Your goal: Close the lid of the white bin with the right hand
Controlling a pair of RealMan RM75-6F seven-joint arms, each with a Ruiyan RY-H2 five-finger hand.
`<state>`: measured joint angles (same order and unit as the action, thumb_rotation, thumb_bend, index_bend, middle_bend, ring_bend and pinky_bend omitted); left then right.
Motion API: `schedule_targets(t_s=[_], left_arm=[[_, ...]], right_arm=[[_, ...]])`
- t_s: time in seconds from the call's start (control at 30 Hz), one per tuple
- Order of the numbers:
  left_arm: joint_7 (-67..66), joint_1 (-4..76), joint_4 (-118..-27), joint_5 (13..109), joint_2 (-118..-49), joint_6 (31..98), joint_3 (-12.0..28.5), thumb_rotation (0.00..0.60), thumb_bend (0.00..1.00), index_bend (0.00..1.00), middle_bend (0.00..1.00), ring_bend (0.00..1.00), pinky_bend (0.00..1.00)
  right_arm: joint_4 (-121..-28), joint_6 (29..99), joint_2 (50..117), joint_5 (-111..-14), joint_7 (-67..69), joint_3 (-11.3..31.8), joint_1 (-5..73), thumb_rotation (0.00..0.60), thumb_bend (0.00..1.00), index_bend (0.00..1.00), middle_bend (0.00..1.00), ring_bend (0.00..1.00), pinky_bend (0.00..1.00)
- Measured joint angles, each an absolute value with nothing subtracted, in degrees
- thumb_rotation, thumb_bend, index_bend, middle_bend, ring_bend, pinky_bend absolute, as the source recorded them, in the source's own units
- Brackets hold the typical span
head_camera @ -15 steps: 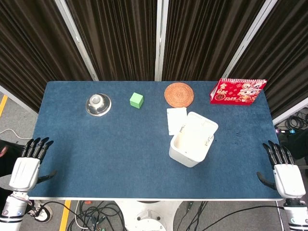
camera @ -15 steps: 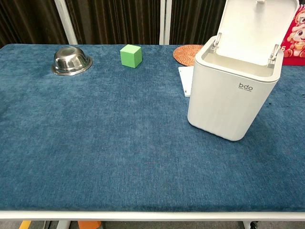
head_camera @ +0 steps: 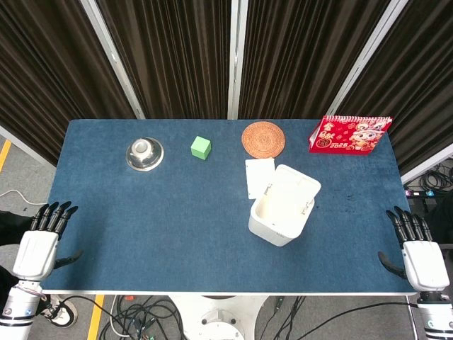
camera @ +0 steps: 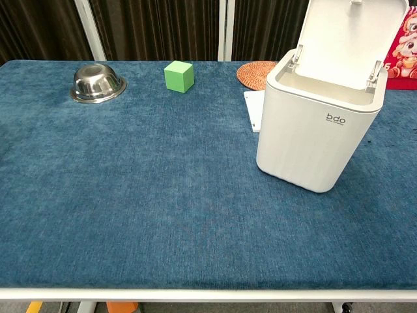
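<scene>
The white bin [head_camera: 277,216] [camera: 313,137] stands right of the table's middle. Its lid [head_camera: 296,188] [camera: 348,39] is swung up and back on its hinges, leaving the top uncovered. My right hand [head_camera: 417,251] hangs off the table's near right corner, fingers straight and apart, holding nothing, well clear of the bin. My left hand [head_camera: 41,241] hangs off the near left corner, likewise spread and empty. Neither hand shows in the chest view.
A steel bowl [head_camera: 144,153] and a green cube [head_camera: 201,147] sit at the back left. A woven coaster [head_camera: 263,138] and a red calendar [head_camera: 349,134] stand behind the bin. A white card [head_camera: 259,176] lies by the bin's far side.
</scene>
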<state>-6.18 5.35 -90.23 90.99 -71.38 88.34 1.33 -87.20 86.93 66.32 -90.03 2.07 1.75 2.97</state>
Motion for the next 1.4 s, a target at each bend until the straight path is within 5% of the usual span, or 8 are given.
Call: schedule_targets(t_s=[0.1,0.2,1.4], left_arm=[[-6.18,5.11,-89.57,90.93,-71.78,88.39,1.04,0.600,0.00,0.14,0.09,0.04,0.08],[-5.88,4.91,-89.15,90.63,-71.98,88.38,0.93,0.600,0.00,0.14,0.09,0.04,0.08],[-8.74,6.32,-90.42,90.02,-71.69,85.48,0.77,0.600,0.00,0.14,0.09,0.04,0.08]], right_arm=[[-86.92,86.44,66.12,-90.09,2.28,1.57,3.12,0.600,0.84,0.00,0.00,0.00,0.00],[-86.94,85.86,65.95,-89.85,2.97,1.59,3.36,0.600,1.00,0.00,0.00,0.00,0.00],[-95.07,66.91,57.38,-92.47,33.12,6.14,22.57,0.600,1.00,0.00,0.00,0.00,0.00]])
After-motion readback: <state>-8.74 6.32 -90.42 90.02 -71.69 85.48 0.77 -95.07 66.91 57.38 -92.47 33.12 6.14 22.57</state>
